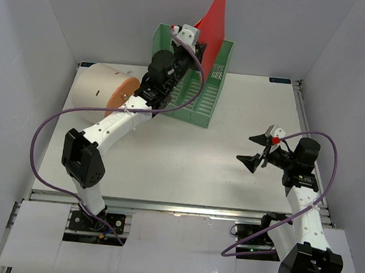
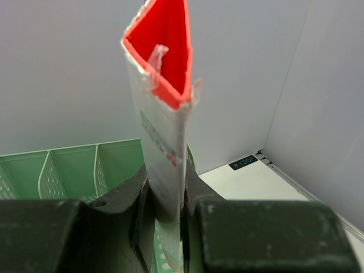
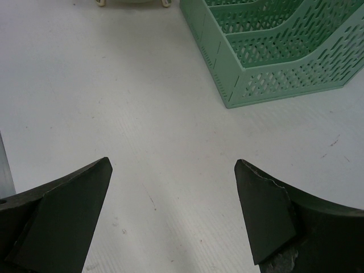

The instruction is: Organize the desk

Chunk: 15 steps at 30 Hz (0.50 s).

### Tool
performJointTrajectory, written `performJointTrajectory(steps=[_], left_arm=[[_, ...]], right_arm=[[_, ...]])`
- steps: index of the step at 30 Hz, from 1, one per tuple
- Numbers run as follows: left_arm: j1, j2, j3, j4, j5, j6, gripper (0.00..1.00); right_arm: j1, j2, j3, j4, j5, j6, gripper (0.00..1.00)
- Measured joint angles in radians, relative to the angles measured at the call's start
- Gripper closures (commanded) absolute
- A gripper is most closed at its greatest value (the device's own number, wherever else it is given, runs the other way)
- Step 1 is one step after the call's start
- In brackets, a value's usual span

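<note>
The white desk fills the middle of the top view. My left gripper is shut on a red folder and holds it upright over the green slotted file rack at the back. In the left wrist view the folder stands between my fingers with the rack's slots below it. My right gripper is open and empty above the desk's right half. In the right wrist view its jaws are spread wide over bare desk.
A beige cylinder with an orange face lies on its side at the back left, next to the left arm. White walls close in the desk on three sides. The rack's corner shows in the right wrist view.
</note>
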State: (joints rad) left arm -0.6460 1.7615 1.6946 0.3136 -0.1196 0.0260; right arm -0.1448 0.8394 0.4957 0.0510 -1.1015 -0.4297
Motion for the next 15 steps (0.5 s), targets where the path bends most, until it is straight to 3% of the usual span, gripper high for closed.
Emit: performJointTrajectory(steps=[15], left_arm=[[0.003,-0.053,-0.202,0.134,-0.005,-0.059,1.00]], right_arm=[[0.000,0.001,0.000,0.000,0.000,0.000,0.05]])
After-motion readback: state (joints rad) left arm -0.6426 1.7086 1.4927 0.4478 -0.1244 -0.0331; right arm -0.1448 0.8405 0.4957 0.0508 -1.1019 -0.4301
